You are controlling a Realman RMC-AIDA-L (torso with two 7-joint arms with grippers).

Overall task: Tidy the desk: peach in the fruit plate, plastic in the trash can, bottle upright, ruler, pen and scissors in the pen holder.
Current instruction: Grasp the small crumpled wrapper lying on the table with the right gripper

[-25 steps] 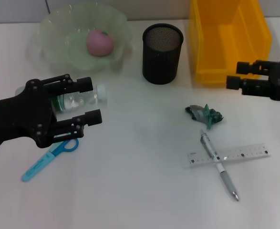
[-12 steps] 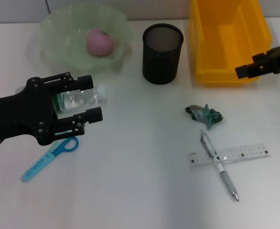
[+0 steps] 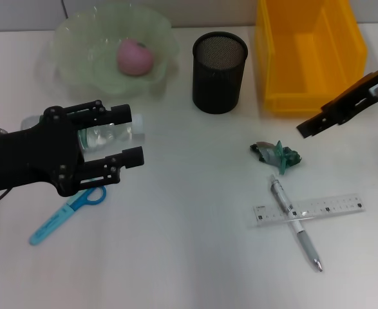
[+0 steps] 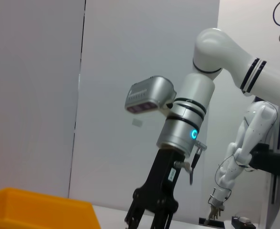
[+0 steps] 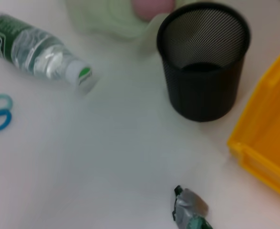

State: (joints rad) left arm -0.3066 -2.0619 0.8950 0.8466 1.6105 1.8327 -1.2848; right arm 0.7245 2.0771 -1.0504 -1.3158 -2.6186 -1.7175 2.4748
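Left gripper (image 3: 127,137) is hovering wide open over the lying bottle (image 3: 105,133), likely waiting. Right gripper (image 3: 312,125) is nearing the plastic (image 3: 275,154); its fingers are open.

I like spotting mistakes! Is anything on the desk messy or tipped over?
Yes. The water bottle lies on its side near the left end effector. A crumpled plastic wrapper sits loose, and the pen lies crossed over the ruler.

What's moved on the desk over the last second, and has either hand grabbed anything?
The right hand swung down from beside the yellow bin toward the plastic scrap, holding nothing. The left hand crept slightly forward over the lying bottle, still open. Everything on the desk stayed put.
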